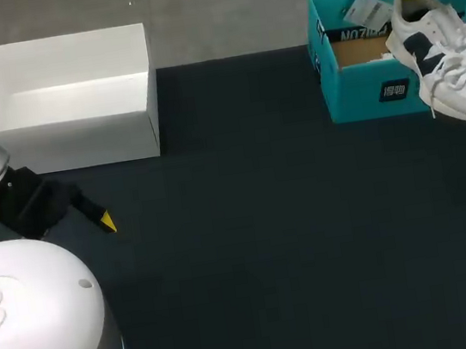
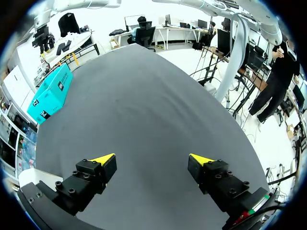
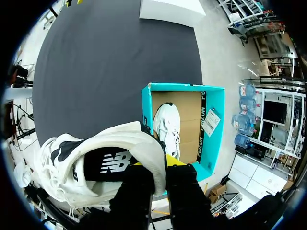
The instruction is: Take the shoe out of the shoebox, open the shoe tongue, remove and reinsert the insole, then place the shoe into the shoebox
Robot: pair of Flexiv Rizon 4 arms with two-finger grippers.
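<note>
From above, our right gripper (image 1: pixel 411 3) dangles the white shoe (image 1: pixel 452 65) by its heel over the teal shoebox (image 1: pixel 368 86) at the table's (image 1: pixel 268 239) two o'clock. A white box (image 1: pixel 67 102) sits at ten o'clock and our left gripper (image 1: pixel 105 220) hovers at eight.

Through our left wrist, that gripper (image 2: pixel 153 160) stands with fingers wide apart above the dark table, the shoebox (image 2: pixel 50 93) well off at its ten o'clock.

Through our right wrist, the gripper (image 3: pixel 160 167) is clamped on the shoe's (image 3: pixel 96 163) heel collar. The open shoebox (image 3: pixel 213 96) lies beyond at one o'clock, with a second shoe (image 3: pixel 167 127) inside it.
</note>
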